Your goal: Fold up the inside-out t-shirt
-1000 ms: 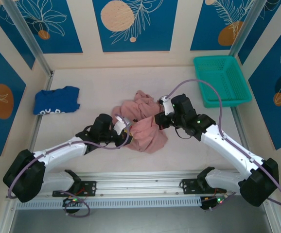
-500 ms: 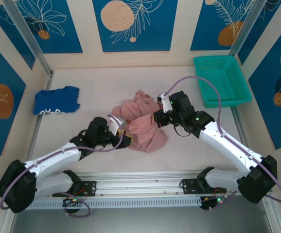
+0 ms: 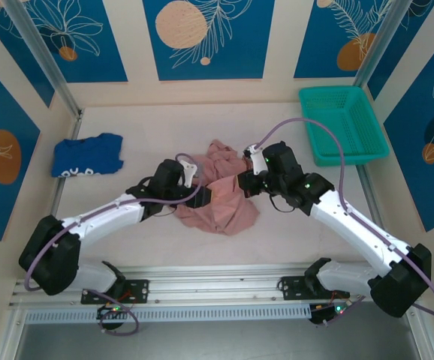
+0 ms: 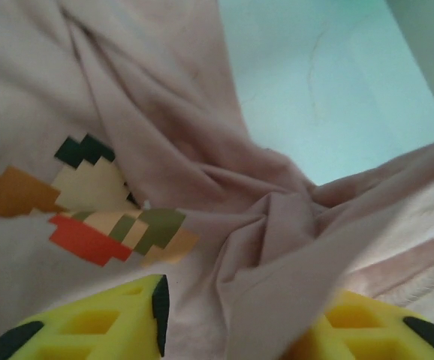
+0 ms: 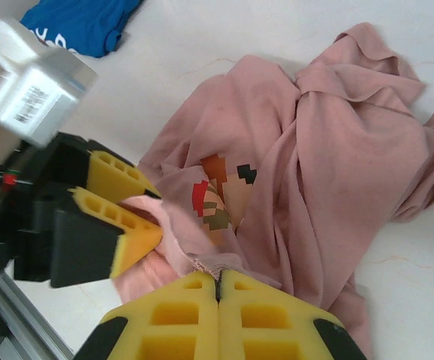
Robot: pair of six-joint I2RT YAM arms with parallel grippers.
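The left arm has swung away from the near-left edge of the dusty-pink crumpled cotton t-shirt [image 3: 221, 210] and now reaches up and across onto the shirt's left side. Its left tool [image 4: 239, 307] is wider open than half a second ago. The jaws stand part-way apart with a ridge of cloth rising between them, just below the blocky colourful print [image 4: 104, 217]; I cannot tell whether they pinch that ridge or only straddle it. The right tool [image 5: 218, 281] has hardly moved: its yellow pads are pressed together with the stitched hem bunched at their tips, so it seems to hold the hem. This looks like a regrip, with the left side hunting for a second hold so the heap can be stretched flat. No fold is made yet, and the shirt lies rumpled at the middle of the pale surface [image 3: 142, 127]. The royal-blue folded garment [image 3: 87, 155] lies well apart at the far left, and the teal plastic mesh basket [image 3: 330, 91] well apart at the far right, so neither intrudes. The real hindrance is the two tools working just beside each other over twisted, overlapping layers.
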